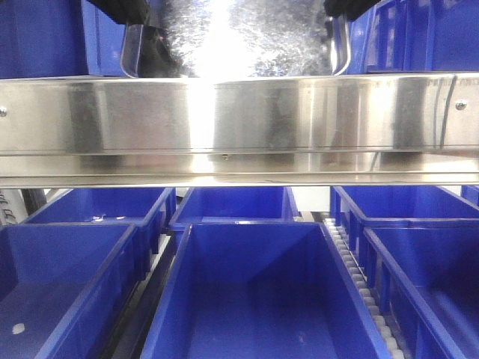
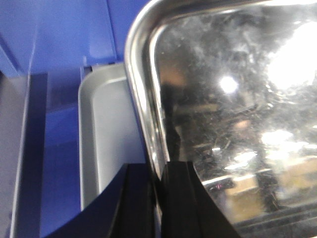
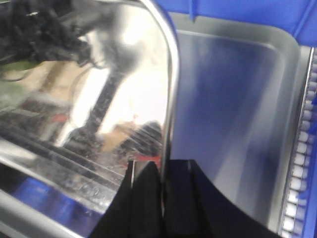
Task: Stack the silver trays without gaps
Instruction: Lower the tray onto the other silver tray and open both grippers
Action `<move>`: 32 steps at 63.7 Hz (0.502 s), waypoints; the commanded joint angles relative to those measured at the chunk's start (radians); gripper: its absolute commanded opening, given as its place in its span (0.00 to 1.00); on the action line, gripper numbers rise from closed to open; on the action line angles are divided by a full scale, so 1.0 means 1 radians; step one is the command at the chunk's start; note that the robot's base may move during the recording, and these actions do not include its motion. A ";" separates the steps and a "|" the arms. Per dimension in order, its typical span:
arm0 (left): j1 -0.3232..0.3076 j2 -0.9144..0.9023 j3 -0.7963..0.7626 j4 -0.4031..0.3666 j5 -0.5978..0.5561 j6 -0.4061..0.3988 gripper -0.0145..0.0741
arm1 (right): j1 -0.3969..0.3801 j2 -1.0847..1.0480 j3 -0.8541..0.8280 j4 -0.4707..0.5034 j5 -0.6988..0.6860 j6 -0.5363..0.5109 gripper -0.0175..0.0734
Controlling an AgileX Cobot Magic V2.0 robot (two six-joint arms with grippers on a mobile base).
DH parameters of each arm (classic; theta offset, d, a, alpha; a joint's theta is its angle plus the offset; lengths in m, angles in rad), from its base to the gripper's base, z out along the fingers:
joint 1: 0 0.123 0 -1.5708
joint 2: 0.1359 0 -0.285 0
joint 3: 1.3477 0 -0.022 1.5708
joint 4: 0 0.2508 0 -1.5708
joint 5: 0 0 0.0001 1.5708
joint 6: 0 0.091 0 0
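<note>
Blue bins (image 1: 247, 299) lie foremost in the front view; behind them, a steel band (image 1: 239, 120) masks the lower part of the held tray (image 1: 232, 37). Left wrist: left gripper (image 2: 157, 173) clamps this tray's rim above the lower tray (image 2: 106, 139). Right wrist: right gripper (image 3: 162, 171) pinches the opposite rim; a roller strip (image 3: 302, 163) borders the lower tray.

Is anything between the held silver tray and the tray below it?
Nothing visible. The held silver tray, gripped at both rims by the left gripper and right gripper, hangs above the lower tray, whose visible floor is bare.
</note>
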 commanded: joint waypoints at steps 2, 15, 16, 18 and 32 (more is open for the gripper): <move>0.020 0.001 -0.007 0.078 0.023 0.025 0.14 | -0.013 0.000 -0.013 -0.045 -0.036 -0.006 0.12; 0.020 0.016 -0.007 0.085 0.021 0.027 0.14 | -0.013 0.015 -0.013 -0.045 -0.034 -0.006 0.12; 0.020 0.017 -0.007 0.085 0.021 0.027 0.14 | -0.013 0.015 -0.013 -0.045 -0.032 -0.006 0.12; 0.020 0.021 -0.007 0.085 0.021 0.027 0.14 | -0.013 0.015 -0.013 -0.049 -0.030 -0.006 0.12; 0.020 0.058 -0.007 0.074 0.044 0.027 0.23 | -0.013 0.015 -0.013 -0.093 -0.027 -0.006 0.12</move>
